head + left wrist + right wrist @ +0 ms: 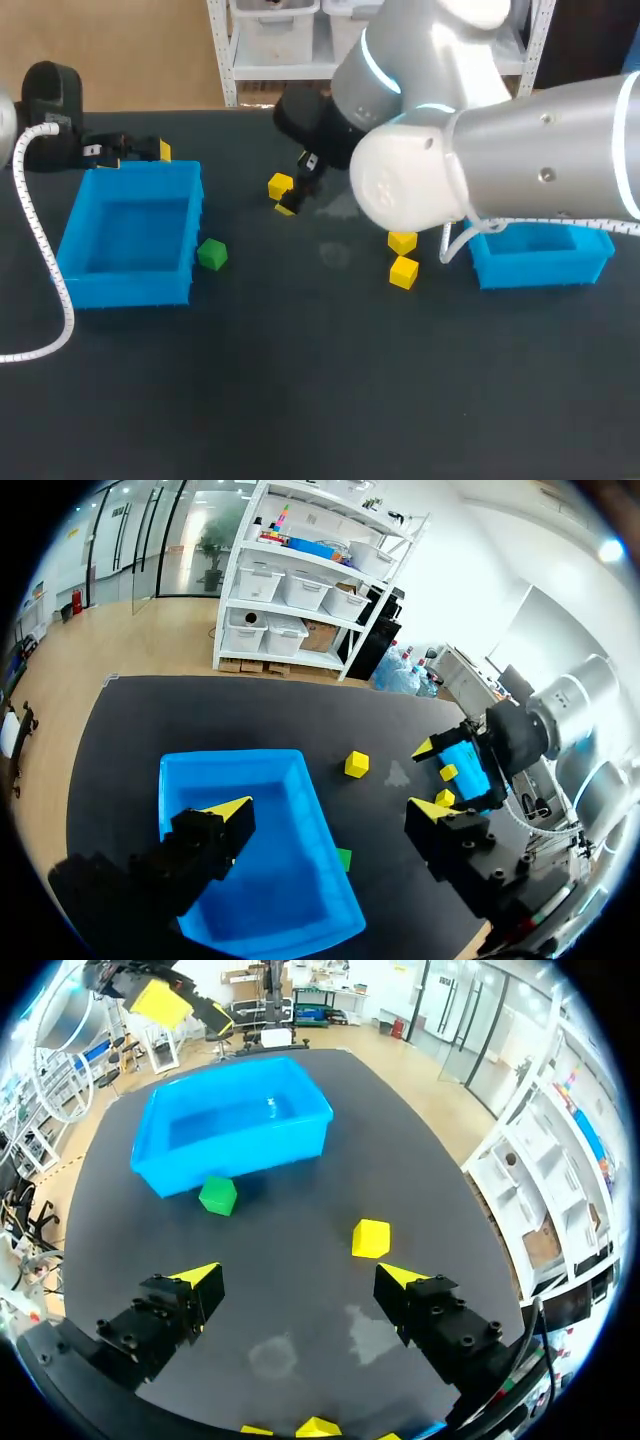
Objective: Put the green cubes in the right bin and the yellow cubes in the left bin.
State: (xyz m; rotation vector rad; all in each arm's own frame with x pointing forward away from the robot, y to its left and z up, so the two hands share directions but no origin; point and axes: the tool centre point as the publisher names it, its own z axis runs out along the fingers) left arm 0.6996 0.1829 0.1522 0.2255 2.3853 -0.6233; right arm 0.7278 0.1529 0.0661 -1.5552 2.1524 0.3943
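Note:
A green cube [211,254] lies just right of the left blue bin [75,268]. One yellow cube [280,185] sits mid-table, three more [402,241] [403,271] near the right blue bin [540,268]. My right gripper [298,186] hovers open beside the mid-table yellow cube [371,1238], which lies ahead of its fingers [297,1276]; the green cube [217,1196] and the left bin [160,1170] are farther ahead. My left gripper [135,150] hangs open behind the left bin, looking down [330,810] over that bin [300,780], empty.
A white ribbed cable [40,250] runs along the left bin's left side. Both bins are empty. The right arm's bulky links [420,120] hang over the table's middle back. Open dark tabletop [300,380] fills the front.

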